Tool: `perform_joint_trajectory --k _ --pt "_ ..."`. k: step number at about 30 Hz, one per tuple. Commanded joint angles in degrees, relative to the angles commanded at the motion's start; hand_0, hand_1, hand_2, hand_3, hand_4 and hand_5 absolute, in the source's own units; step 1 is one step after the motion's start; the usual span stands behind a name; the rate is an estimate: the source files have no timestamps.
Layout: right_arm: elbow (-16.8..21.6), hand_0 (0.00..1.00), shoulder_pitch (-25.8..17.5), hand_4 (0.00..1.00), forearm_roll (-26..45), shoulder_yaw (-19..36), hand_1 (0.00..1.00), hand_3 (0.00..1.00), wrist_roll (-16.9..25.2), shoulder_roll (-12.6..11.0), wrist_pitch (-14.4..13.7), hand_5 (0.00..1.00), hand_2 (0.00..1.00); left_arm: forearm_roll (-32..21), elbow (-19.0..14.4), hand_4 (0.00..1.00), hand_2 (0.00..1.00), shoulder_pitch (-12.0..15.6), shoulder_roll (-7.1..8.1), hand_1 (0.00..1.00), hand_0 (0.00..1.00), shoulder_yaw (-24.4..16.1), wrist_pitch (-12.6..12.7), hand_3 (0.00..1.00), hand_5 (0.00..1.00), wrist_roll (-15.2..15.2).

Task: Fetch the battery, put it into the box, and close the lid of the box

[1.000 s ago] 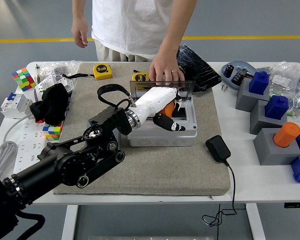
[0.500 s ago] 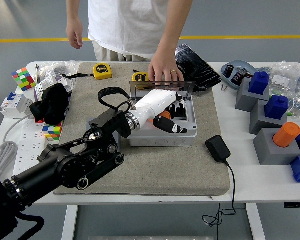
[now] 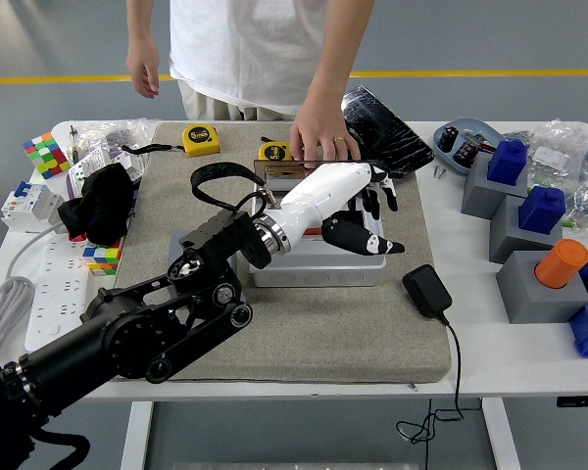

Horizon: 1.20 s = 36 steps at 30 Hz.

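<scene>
White table [image 3: 470,362] with grey mat [image 3: 353,323], grey floor and yellow line behind. Left hand [image 3: 348,211] reaches in from lower left, over the box [image 3: 314,266], fingers [image 3: 377,196] spread, holding nothing, thumb out to the right. Box is white, mid-mat; its clear lid [image 3: 284,172] stands at the far edge, a person's hand [image 3: 320,137] resting on it. Battery: can't tell, hand covers the box inside.
</scene>
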Motion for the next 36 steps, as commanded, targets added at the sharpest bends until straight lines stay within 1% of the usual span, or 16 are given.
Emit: perform_joint_trajectory --k 2,3,4,5,8,10,11,16,17,20,23,28,29,34,35,36 --pt "0.0 0.64 0.01 0.97 0.17 0.05 0.647 0.573 0.08 0.01 -0.06 0.577 0.657 0.2 -1.83 0.998 0.415 1.09 0.29 0.448 0.318 -1.55 -0.25 0.51 0.402 0.19" --pt "0.0 0.64 0.0 0.97 0.14 0.14 0.647 0.573 0.06 0.03 -0.06 0.577 0.657 0.23 -2.52 0.998 0.415 1.7 0.83 0.448 0.318 -2.46 -0.5 0.51 0.402 0.36" --pt "0.0 0.64 -0.01 0.97 0.14 0.17 0.647 0.573 0.05 0.04 -0.07 0.577 0.657 0.23 -2.95 0.998 0.415 2.18 1.27 0.448 0.318 -3.18 -0.66 0.51 0.402 0.46" --pt "0.0 0.64 -0.03 0.97 0.18 0.22 0.647 0.573 0.07 0.04 -0.09 0.577 0.657 0.18 -3.35 0.998 0.439 2.74 1.78 0.459 0.319 -4.11 -0.64 0.514 0.419 0.39" --pt "0.0 0.64 -0.09 0.97 0.04 0.48 0.647 0.573 0.04 0.05 -0.11 0.577 0.657 0.4 -3.85 0.998 0.439 4.04 2.85 0.459 0.319 -7.29 -0.39 0.514 0.419 -0.23" --pt "0.0 0.64 -0.11 0.97 0.02 0.58 0.647 0.573 0.02 0.08 -0.11 0.577 0.657 0.86 -3.44 0.998 0.439 4.71 3.15 0.459 0.319 -10.02 -0.13 0.514 0.419 -1.03" --pt "0.0 0.639 -0.09 0.97 0.05 0.55 0.647 0.573 0.02 0.1 -0.11 0.577 0.657 1.1 -3.19 0.998 0.598 4.88 3.17 0.6 0.422 -10.96 -0.11 0.658 0.462 -1.23" --pt "0.0 0.639 0.06 0.97 0.66 -0.06 0.647 0.573 0.18 0.13 -0.12 0.577 0.657 2.99 -0.48 0.998 0.598 4.83 2.91 0.6 0.422 -16.52 -0.43 0.658 0.462 -1.83" --pt "0.0 0.637 0.07 0.969 0.72 -0.11 0.647 0.573 0.18 0.13 -0.11 0.577 0.657 3.3 0.15 0.998 0.755 4.63 2.86 0.789 0.732 -17.12 -0.57 0.77 0.5 -1.7" --pt "0.0 0.637 0.05 0.969 0.7 -0.12 0.647 0.573 0.16 0.08 -0.12 0.577 0.657 3.9 2.26 0.998 0.755 3.99 2.91 0.789 0.732 -17.83 -1.68 0.77 0.5 -0.48" --pt "0.0 0.639 0.08 0.97 0.74 -0.16 0.647 0.573 0.16 0.01 -0.12 0.577 0.657 4.29 3.35 0.998 0.754 3.71 3.18 0.794 0.737 -17.4 -2.97 0.767 0.518 1.08" --pt "0.0 0.639 0.03 0.97 0.69 0.0 0.647 0.573 0.12 0.03 -0.13 0.577 0.657 3.78 2.3 0.998 0.754 3.73 3.92 0.794 0.737 -15.02 -6.62 0.767 0.518 5.4" --pt "0.0 0.639 0.02 0.97 0.81 -0.12 0.648 0.574 0.17 0.02 -0.13 0.578 0.657 3.58 1.89 0.998 0.71 3.74 4.06 0.711 0.607 -14.63 -7.14 0.742 0.529 6.08" --pt "0.0 0.639 0.02 0.97 1.06 -0.43 0.648 0.574 0.27 -0.07 -0.13 0.578 0.657 2.52 -0.7 0.998 0.71 3.87 5.3 0.711 0.607 -12.8 -10.2 0.742 0.529 10.07" --pt "0.0 0.64 0.04 0.97 1.07 -0.43 0.647 0.573 0.29 -0.08 -0.14 0.579 0.657 2.27 -1.21 0.998 0.686 3.97 5.6 0.666 0.519 -12.49 -10.49 0.722 0.541 10.49" --pt "0.0 0.64 0.05 0.97 1.11 -0.46 0.647 0.573 0.31 -0.07 -0.14 0.579 0.657 1.94 -1.84 0.998 0.686 4.1 5.97 0.666 0.519 -12.11 -10.86 0.722 0.541 10.92"
